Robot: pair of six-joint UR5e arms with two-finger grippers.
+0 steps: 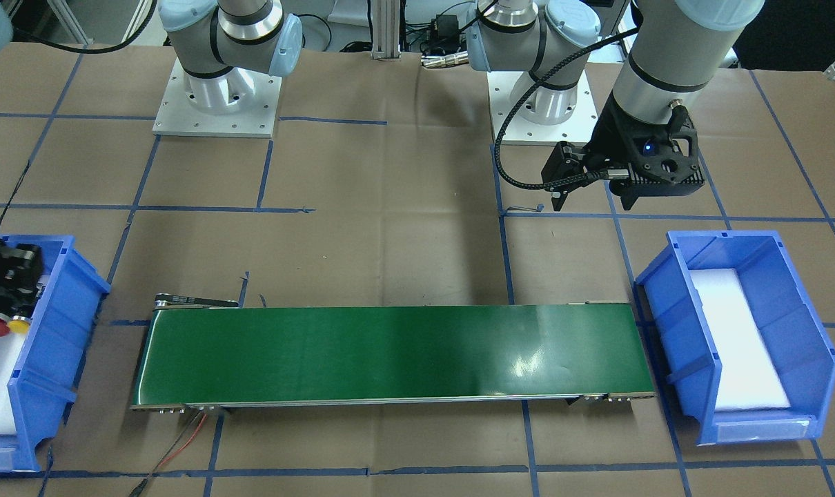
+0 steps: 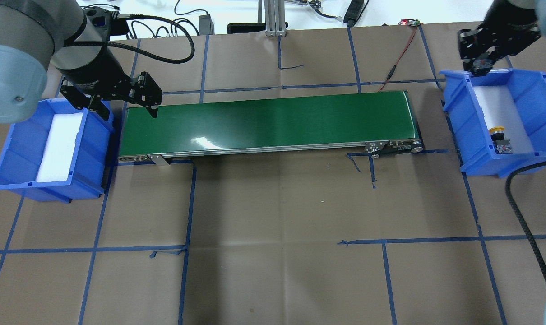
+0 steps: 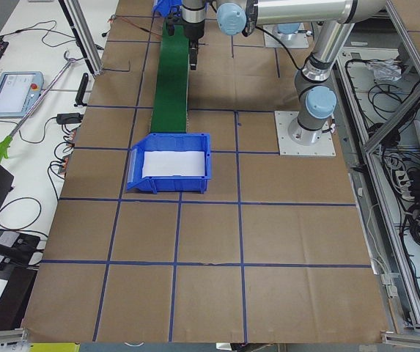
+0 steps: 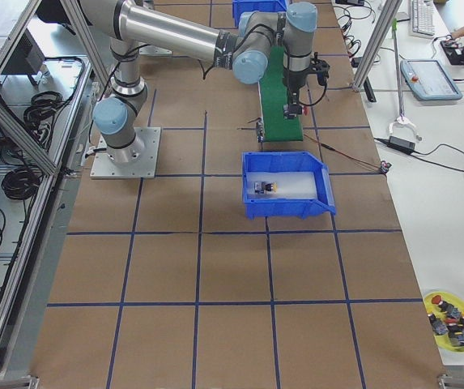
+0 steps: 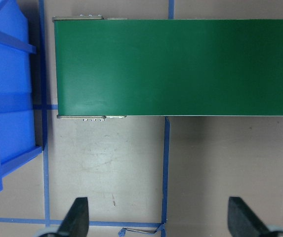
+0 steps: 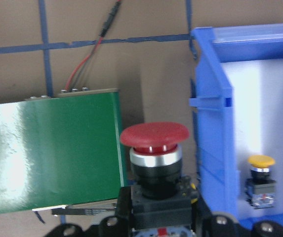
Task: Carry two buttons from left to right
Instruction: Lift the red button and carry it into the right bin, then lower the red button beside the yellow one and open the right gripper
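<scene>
Red button [image 6: 154,136] clamped in right gripper [image 6: 157,219], seemingly at rim of right bin [image 2: 532,97] | yellow button [image 6: 261,163] inside it (two buttons, two blue bins) | left gripper [image 5: 159,216] spread wide, empty, near one belt [image 2: 264,122].

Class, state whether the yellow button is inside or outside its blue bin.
Inside: yellow button sits on white liner, enclosed by walls of the blue bin.

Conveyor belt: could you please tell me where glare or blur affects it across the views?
Overhead view: small glare patch on the conveyor belt, left of centre. Front-facing view: similar patch, right of centre. Right wrist view: broad washed-out sheen beside the red button, picture slightly soft.
</scene>
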